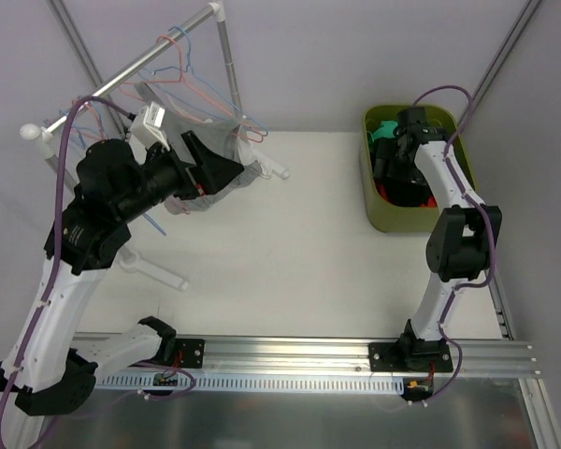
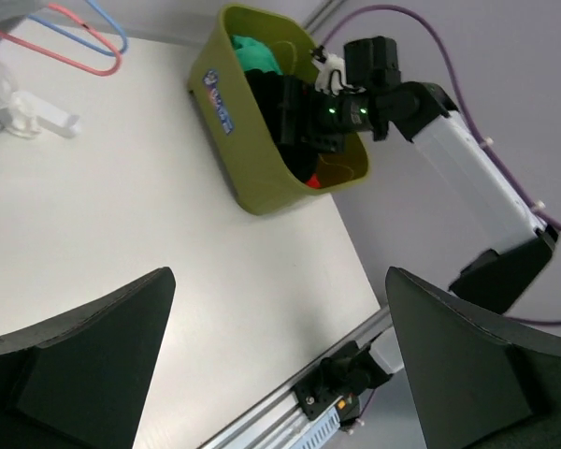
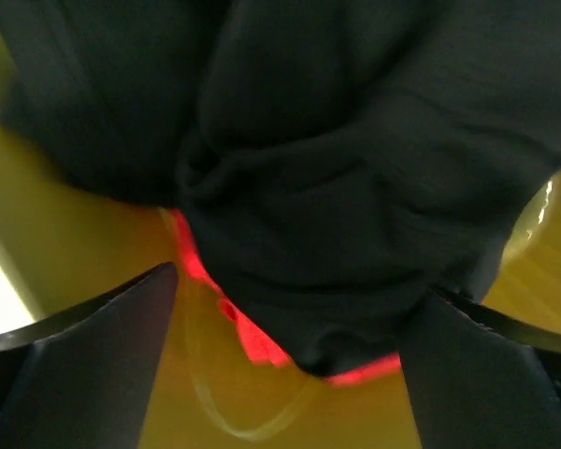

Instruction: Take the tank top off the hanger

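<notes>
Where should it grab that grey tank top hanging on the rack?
Probably the loose lower edge of the grey tank top, coming from the open table side: it hangs free below the hangers, while its top sits among crowded hanger wires on the rail.

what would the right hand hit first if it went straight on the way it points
The dark garment in the green bin: it fills the view just past the right hand, likely very close.

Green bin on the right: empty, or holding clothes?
Holding clothes. Inside the green bin lie black fabric, a red piece and a teal piece. The right pincer hangs inside, open.
</notes>
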### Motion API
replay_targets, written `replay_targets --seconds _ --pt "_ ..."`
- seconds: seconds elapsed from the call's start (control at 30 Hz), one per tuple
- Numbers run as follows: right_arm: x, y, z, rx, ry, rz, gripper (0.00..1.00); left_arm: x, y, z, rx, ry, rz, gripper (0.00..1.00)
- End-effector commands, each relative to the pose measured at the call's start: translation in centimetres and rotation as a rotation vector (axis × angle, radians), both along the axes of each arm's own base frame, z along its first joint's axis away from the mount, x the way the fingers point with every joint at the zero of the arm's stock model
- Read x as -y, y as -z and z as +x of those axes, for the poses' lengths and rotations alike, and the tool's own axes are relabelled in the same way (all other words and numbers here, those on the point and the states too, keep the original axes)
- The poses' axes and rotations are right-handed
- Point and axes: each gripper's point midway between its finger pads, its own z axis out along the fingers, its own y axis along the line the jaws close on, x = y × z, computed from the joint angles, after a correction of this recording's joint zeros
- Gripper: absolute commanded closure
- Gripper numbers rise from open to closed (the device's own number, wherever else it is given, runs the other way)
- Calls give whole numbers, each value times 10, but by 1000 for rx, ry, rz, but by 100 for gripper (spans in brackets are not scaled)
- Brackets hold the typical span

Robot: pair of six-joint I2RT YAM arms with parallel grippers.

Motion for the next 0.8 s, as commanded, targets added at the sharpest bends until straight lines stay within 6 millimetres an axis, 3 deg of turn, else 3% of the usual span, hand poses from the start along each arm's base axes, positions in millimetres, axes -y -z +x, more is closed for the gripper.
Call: replay_targets --seconds 0.0,0.07,0.1,0.17,0.2,0.4,0.5,0.53,0.57,0.7,0.77 --pt "-11 -80 -21 169 51 78 0 -11 -16 22 6 -99 50 1" --pt "-4 -102 -34 205 88 65 1 -12 -13 38 -17 -139 89 1" --pt "-4 -124 -44 255 87 72 0 -16 -11 54 -34 -194 119 1" --pt "-10 -141 -59 286 58 112 1 -22 -2 77 -62 -283 157 1" --pt "-11 -160 -72 337 42 132 1 -33 -7 86 -55 -366 159 2" --pt "-9 -176 -108 395 -17 117 0 -43 -4 140 -59 -541 233 1" --pt "-22 -178 -127 407 -74 182 1 -49 -6 170 -41 -635 284 1" --pt "-34 -184 -137 422 -124 244 1 -50 -6 177 -39 -660 292 1" --pt "-39 -175 -143 403 -135 271 0 -55 4 191 -53 -723 323 1" --pt "-54 -175 -165 421 -170 365 1 -68 13 210 -73 -867 321 2" --pt "-54 -181 -175 452 -194 359 0 -67 24 220 -100 -873 316 9"
